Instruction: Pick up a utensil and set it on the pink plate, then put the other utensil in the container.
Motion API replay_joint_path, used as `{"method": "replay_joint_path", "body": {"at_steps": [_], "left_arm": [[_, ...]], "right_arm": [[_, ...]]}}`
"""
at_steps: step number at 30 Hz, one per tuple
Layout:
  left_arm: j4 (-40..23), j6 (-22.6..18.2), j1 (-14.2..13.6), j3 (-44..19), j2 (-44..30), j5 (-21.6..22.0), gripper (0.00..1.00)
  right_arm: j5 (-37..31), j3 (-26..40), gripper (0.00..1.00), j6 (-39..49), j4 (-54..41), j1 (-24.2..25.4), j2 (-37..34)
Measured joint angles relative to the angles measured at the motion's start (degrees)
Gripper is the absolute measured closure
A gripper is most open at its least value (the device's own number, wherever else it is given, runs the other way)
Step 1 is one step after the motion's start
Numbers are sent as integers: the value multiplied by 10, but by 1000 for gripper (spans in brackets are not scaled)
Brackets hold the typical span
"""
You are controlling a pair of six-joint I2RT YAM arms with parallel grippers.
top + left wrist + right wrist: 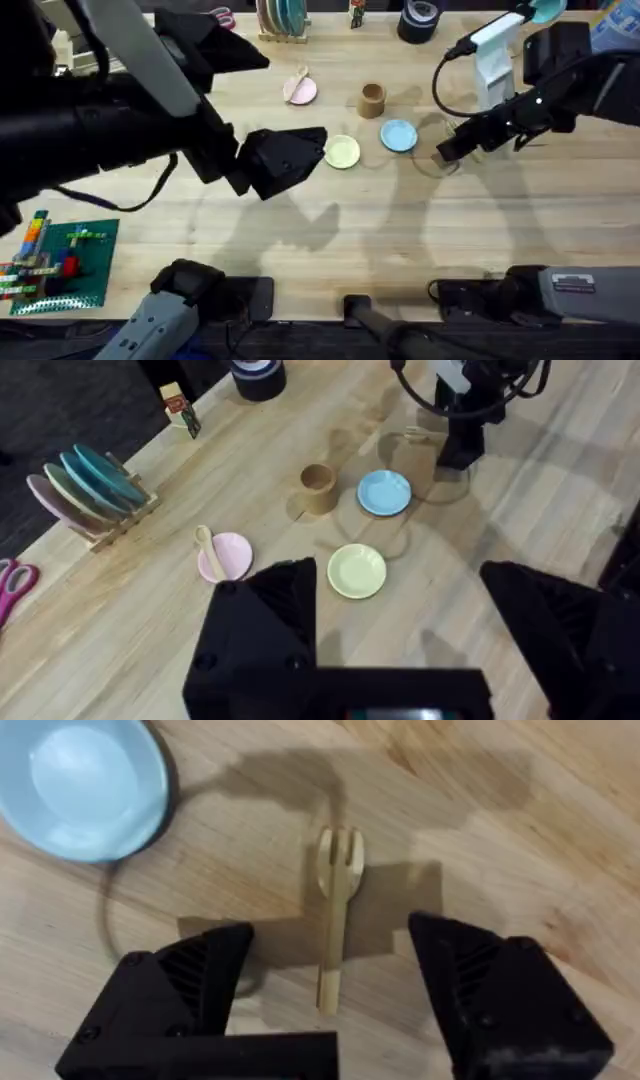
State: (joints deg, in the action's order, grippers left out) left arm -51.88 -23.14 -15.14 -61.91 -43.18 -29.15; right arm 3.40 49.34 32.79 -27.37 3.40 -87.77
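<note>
My right gripper [330, 1010] hangs spread wide, straddling the wooden fork [335, 910], which lies flat on the table beside the light blue plate [85, 785]. Risk: the thin handle may slip or pivot on closing. My left gripper [400, 630] is open and empty; the wooden spoon [208, 550] rests on the pink plate [232, 553].

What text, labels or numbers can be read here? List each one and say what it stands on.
None can be read.
Small box at the table's far edge: printed label, too small to read.
Tape roll: no legible marking.
Plates, cup, spoon, fork: no text.
</note>
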Motion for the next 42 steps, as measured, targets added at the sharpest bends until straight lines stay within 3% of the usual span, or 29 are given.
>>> {"method": "replay_joint_path", "body": {"at_steps": [12,17,21,27,34,38,42], "left_arm": [[0,0,0,0,0,0,6],[0,0,0,0,0,0,5],[0,0,0,0,0,0,6],[0,0,0,0,0,0,6],[0,0,0,0,0,0,6],[0,0,0,0,0,0,6],[0,0,0,0,0,0,6]], "right_arm": [[39,0,85,-29,3,14,-11],[45,3,80,-40,-2,17,-14],[49,4,5,-44,-4,16,-15],[49,4,24,-48,-5,16,-15],[50,5,489,-52,-6,16,-16],[49,7,922,-55,-10,16,-16],[51,10,958,-58,-13,16,-16]]}}
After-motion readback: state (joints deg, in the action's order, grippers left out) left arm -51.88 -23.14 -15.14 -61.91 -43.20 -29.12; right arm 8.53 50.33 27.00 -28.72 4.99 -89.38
